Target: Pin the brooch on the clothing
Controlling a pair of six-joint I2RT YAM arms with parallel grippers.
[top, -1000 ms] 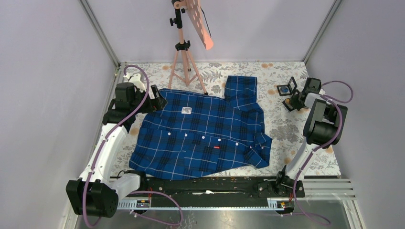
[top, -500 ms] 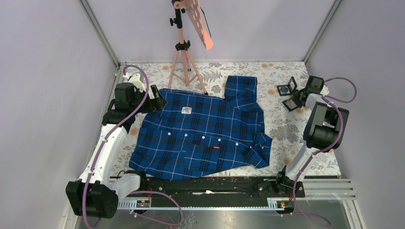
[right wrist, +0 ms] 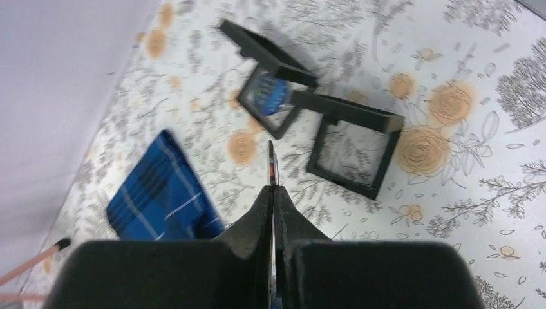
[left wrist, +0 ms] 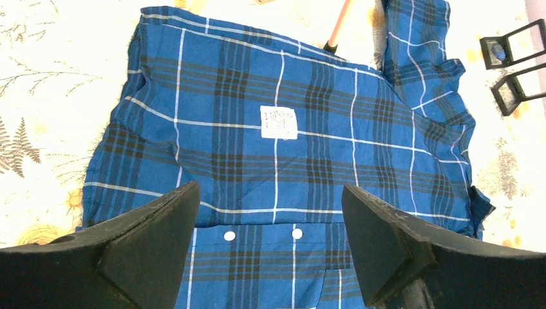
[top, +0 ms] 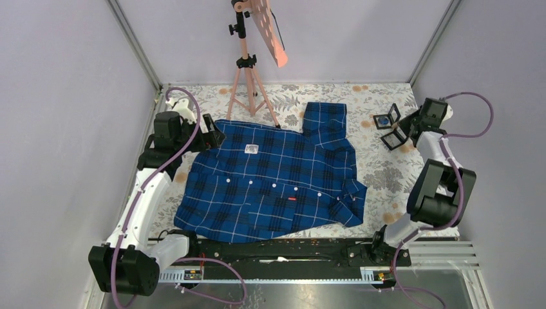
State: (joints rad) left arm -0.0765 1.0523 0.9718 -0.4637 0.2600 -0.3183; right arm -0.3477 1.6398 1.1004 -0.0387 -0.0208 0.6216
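Thin sliver (right wrist: 272,161) in right pincer (right wrist: 273,190) unidentifiable

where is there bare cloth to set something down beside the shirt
Widest bare cloth: between the shirt and the right arm. Smaller patch behind, between the sleeve and two black cases. Crowded near the tripod and the left claw.

Flat blue plaid shirt (left wrist: 360,148) with white patch beneath the left end effector (left wrist: 269,187), fingers wide apart.

Robot lab booth: plain lilac panels (top: 64,96), aluminium rails (top: 444,254), tripod (top: 248,77).
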